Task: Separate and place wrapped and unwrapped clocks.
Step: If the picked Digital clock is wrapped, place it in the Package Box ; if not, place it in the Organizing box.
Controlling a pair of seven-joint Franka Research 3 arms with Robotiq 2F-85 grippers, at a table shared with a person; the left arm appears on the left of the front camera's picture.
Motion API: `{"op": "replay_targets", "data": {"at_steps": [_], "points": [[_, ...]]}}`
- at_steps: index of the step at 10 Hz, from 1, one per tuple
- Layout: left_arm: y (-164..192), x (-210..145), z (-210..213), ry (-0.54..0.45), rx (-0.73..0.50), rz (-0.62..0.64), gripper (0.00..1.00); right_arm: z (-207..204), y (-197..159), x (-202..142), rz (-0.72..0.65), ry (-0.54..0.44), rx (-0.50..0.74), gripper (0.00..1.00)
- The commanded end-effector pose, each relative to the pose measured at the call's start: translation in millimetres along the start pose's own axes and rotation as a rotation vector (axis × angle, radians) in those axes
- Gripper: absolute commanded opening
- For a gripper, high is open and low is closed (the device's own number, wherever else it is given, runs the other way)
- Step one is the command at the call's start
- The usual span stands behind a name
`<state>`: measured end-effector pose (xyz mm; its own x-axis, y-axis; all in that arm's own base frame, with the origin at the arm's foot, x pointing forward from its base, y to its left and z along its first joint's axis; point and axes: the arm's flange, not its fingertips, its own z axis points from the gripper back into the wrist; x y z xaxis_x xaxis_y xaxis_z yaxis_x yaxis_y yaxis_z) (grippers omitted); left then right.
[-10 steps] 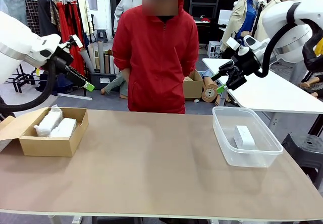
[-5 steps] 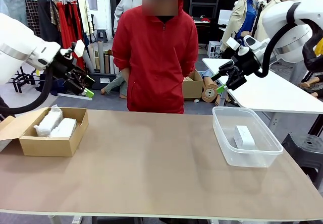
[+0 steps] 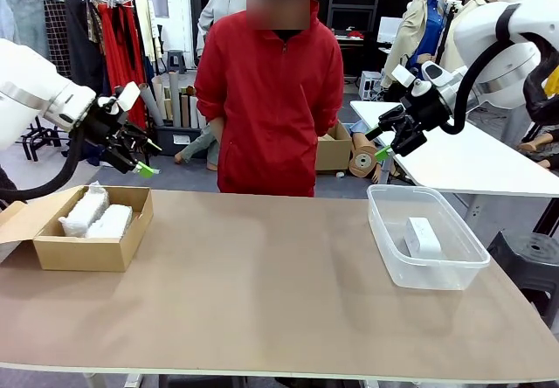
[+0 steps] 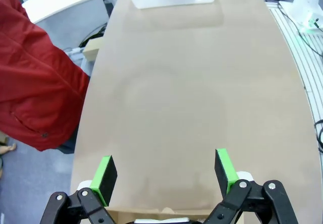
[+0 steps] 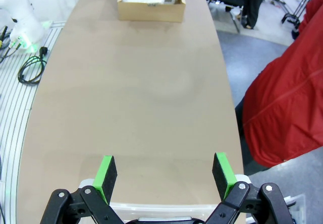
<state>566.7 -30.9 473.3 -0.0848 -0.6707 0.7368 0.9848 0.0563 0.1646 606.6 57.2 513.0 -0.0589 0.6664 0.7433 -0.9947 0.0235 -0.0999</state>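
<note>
- Up at the left, the left pincer (image 3: 140,156) hangs in the air above the far edge of the cardboard box (image 3: 80,250), its green pads (image 4: 106,172) spread wide apart with nothing between them and touching nothing.
- Across at the right, the right pincer (image 3: 385,142) hovers above the far rim of the clear plastic tub (image 3: 441,272), its pads (image 5: 105,171) likewise spread wide, bare and clear of everything.
- Two wrapped clocks (image 3: 96,214), crinkly white bundles, lie side by side inside the cardboard box at the left end of the desk (image 3: 262,283).
- One unwrapped clock (image 3: 422,236), a smooth white block, rests on the floor of the tub at the right end.
- A person in a red jacket (image 3: 269,91) stands at the far side of the desk, between the two arms.
</note>
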Motion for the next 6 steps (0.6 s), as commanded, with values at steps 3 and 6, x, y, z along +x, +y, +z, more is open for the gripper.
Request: {"op": "replay_targets", "data": {"at_steps": [3,6], "points": [[15.6,-6.1,4.9,-0.060,-0.028,-0.035,1.00,0.1,-0.4,1.0,0.014,-0.005,-0.002,1.00],[22.4,-4.3,10.8,-0.022,-0.064,0.047,1.00,0.1,-0.4,1.0,0.014,-0.005,-0.002,1.00]]}}
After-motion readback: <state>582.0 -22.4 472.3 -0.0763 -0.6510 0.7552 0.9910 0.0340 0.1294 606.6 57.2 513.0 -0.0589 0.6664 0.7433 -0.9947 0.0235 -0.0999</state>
